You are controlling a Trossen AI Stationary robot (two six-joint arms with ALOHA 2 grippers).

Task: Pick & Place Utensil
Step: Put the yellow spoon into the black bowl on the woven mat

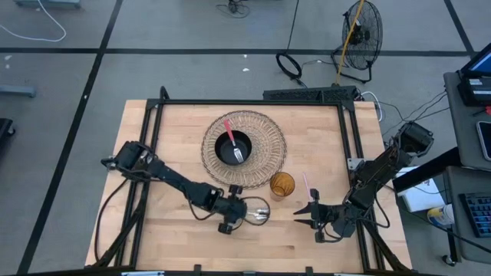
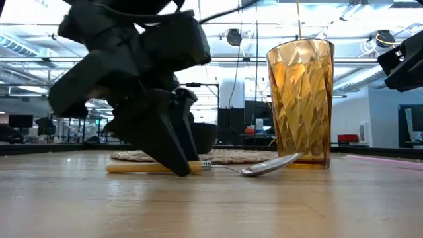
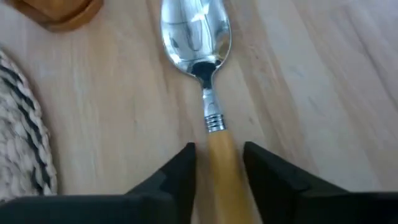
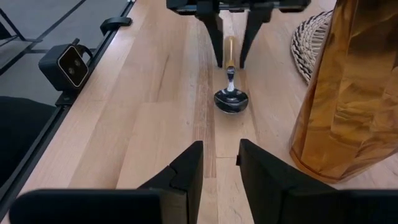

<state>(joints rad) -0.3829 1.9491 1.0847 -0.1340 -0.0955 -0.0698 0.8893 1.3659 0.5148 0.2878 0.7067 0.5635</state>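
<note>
**Left pincer straddles the spoon handle**

On the table (image 1: 169, 238), beside the amber tumbler (image 2: 299, 102), the left pincer (image 3: 219, 171) stands spread astride the spoon (image 3: 205, 81), so it should close squarely on the handle. The right pincer (image 4: 219, 168) waits spread, beyond the tumbler. Only the high view shows the fork (image 1: 232, 143) in the bowl

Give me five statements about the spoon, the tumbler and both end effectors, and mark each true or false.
1. The spoon lies flat on the table. True.
2. The left end effector straddles the spoon's wooden handle. True.
3. The amber tumbler lies on its side. False: it stands upright.
4. The right end effector holds the spoon. False: it is open and empty, away from the spoon.
5. A fork with a pink handle rests in the black bowl. True.
</note>
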